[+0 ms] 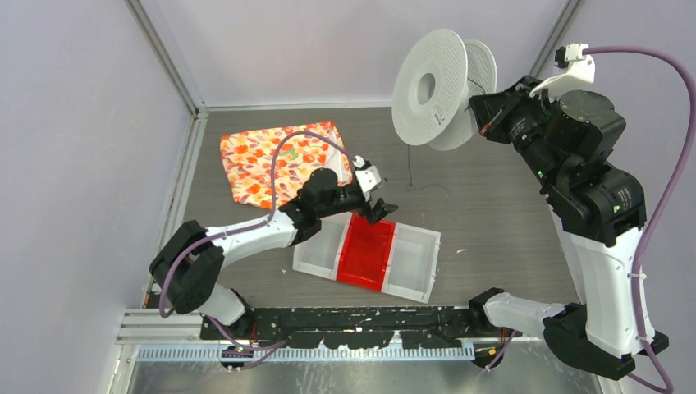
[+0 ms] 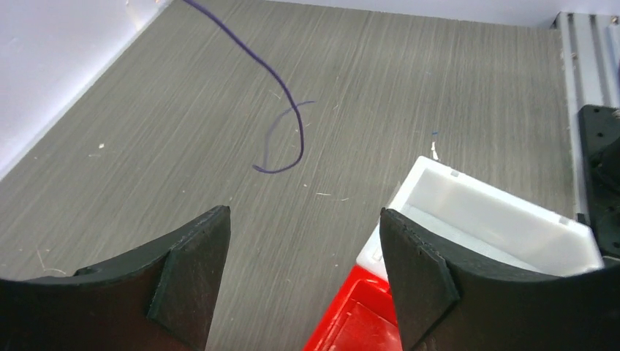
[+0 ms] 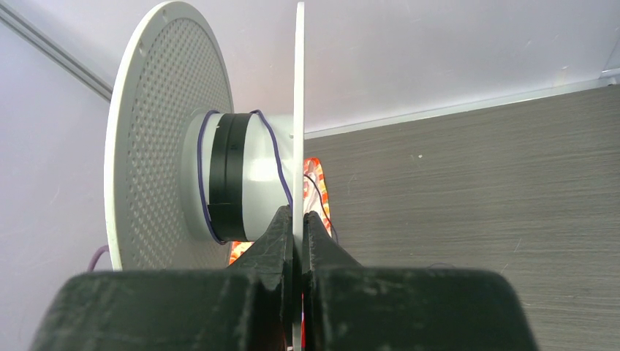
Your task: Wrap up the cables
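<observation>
Above grey wood-grain tabletop (image 2: 439,88) hangs thin dark-blue wire (image 2: 296,110), upper centre; open left gripper (image 2: 303,219) should pinch its end while right gripper (image 3: 298,219) clamps white perforated spool (image 3: 153,146) steady.

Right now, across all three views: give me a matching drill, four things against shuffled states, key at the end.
1 spool
2 cable end
3 left gripper
4 tray

A open, above the tray's edge
B red middle, white ends
C flange pinched by the right gripper
D loose curl hanging above the table

Pairs: 1-C, 2-D, 3-A, 4-B
</observation>
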